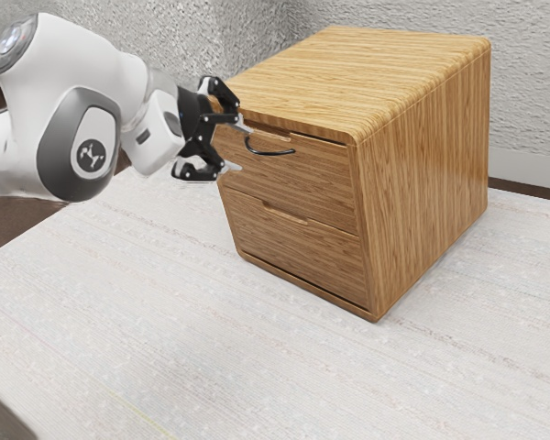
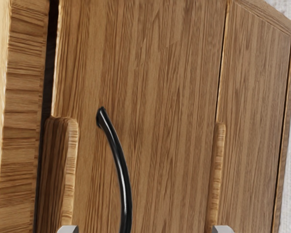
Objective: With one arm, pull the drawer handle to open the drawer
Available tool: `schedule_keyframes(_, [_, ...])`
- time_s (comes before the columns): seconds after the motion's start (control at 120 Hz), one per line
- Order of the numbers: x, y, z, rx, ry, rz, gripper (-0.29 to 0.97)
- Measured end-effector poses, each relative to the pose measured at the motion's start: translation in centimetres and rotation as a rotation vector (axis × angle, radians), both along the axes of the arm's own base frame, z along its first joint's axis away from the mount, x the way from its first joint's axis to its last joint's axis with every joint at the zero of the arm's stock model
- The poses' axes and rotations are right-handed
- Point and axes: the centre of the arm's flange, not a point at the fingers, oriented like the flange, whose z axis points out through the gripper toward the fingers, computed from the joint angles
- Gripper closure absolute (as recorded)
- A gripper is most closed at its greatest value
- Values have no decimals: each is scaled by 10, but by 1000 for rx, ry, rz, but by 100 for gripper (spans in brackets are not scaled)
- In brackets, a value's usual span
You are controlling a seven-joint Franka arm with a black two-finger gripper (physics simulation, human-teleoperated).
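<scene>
Light striped-wood two-drawer cabinet sits on the pale bench, with loads of free bench in front. The black two-finger gripper is right at the top drawer. Its fingers are spread wide and grip nothing. The thin black curved handle lines up between them.

Cabinet of striped light-brown wood, smooth and matt with fine straight grain, drawer handle glossy black, smooth like lacquered metal, arm shell glossy white plastic, gripper matt black, table pale, finely rough, wall at one o'clock coarse grey plaster
</scene>
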Motion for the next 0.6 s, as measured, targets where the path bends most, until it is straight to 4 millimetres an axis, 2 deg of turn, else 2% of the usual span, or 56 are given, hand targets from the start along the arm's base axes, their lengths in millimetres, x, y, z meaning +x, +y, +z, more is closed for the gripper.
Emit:
schedule_keyframes(0.067, [17,-3,2,17,7,-34,39])
schedule_keyframes(0.15, [26,-3,-4,34,28,-67,40])
schedule_keyframes(0.283, [30,-2,-10,61,50,-106,42])
schedule_keyframes(0.483, [41,2,-33,77,93,-148,43])
schedule_keyframes(0.6, [41,6,-36,83,94,-162,50])
